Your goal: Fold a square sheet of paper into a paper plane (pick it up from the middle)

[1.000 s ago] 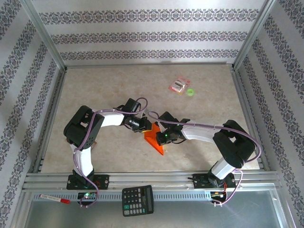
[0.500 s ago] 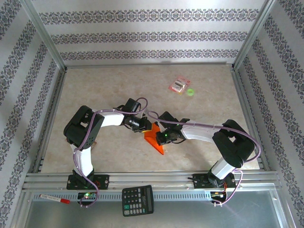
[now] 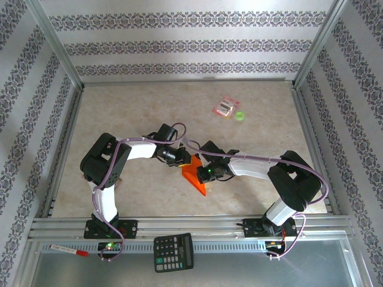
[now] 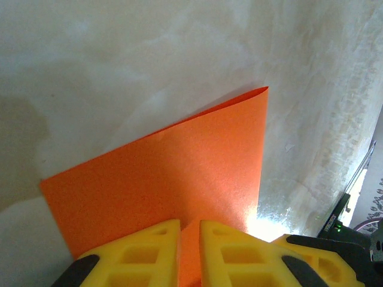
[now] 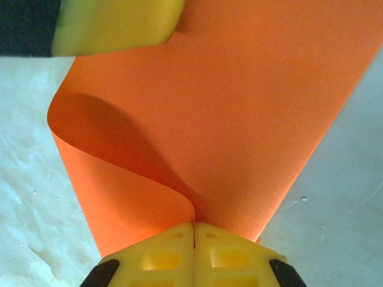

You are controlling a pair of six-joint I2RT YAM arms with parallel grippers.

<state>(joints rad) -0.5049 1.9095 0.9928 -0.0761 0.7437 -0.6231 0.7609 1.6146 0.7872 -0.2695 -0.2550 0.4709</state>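
A robotics test cell, apparently part of a laboratory, is seen from above. The work table point(image 3: 137, 107) is boxed in by an aluminium-profile frame point(image 3: 57, 51) and panels point(image 3: 185, 45) papered in striped floral bands. A left arm point(image 3: 108, 164) and a right arm point(image 3: 287, 179) are bolted to a slotted rail point(image 3: 197, 226). A calculator point(image 3: 173, 252) and a marker pen point(image 3: 69, 250) are left on the metal shelf point(image 3: 269, 272).

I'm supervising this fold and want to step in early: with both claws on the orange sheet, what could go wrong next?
1. Only the right claw pinches the orange sheet, with the left claw slightly open on it close by; pulling might shift it.
2. The sheet bows in a loose curl by the right claw, so pressing it down could set a crooked crease.
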